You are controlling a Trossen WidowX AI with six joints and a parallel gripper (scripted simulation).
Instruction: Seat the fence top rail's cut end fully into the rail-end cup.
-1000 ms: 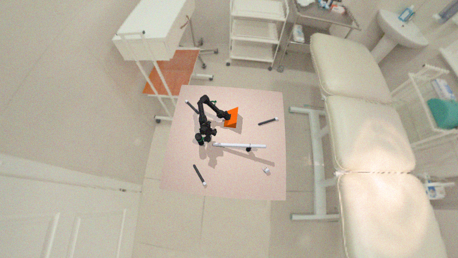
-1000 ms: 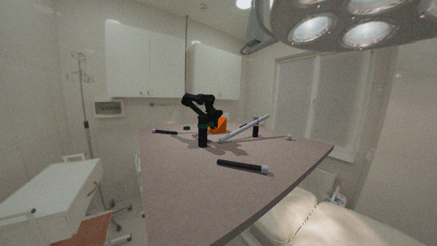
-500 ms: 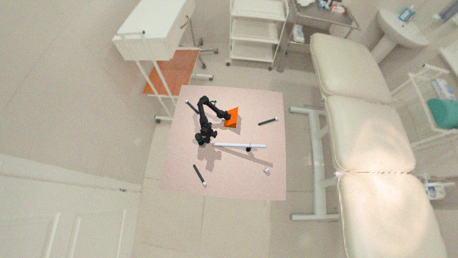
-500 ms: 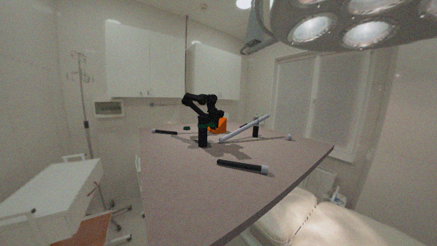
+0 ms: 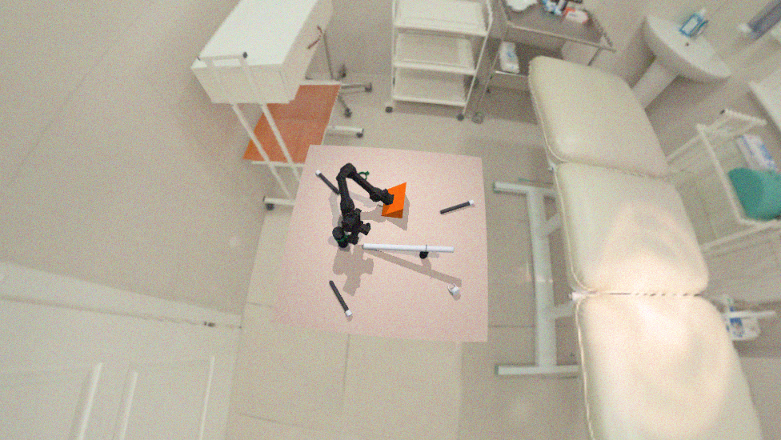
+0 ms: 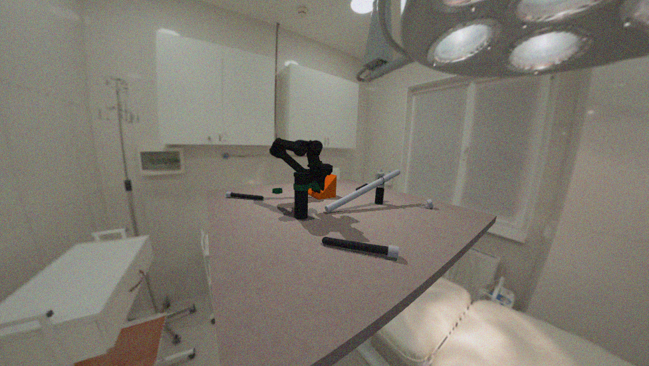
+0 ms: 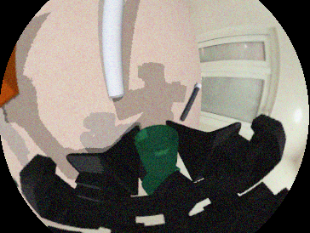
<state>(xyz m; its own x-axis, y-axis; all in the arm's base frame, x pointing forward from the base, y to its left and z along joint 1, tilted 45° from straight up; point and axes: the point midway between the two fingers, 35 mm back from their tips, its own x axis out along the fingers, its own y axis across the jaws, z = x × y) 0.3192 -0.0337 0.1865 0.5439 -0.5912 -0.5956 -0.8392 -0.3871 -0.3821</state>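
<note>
The white rail (image 5: pixel 404 248) (image 6: pixel 358 193) (image 7: pixel 112 51) slants through the loop cap on the small dark post (image 5: pixel 424 255) (image 6: pixel 379 196). Its low cut end is down at the table, to the right of the big black post (image 6: pixel 300 205), outside any cup. The green brace band (image 6: pixel 299 186) is up near the post cap. My gripper (image 7: pixel 152 126) is shut on the green rail-end cup (image 7: pixel 156 146), which points out between the fingertips. In the wrist view the rail's cut end is ahead and left of the cup, with a gap. The far side of the band is hidden.
An orange wedge (image 5: pixel 395 202) (image 6: pixel 330 187) (image 7: pixel 8 82) stands beside the arm's base. Several dark posts with white ends lie around, one at the front (image 5: pixel 339 298) (image 6: pixel 358 245). A small white cap (image 5: pixel 454 290) (image 6: pixel 429 203) and a green piece (image 5: pixel 363 174) (image 6: pixel 277 190) also lie on the table.
</note>
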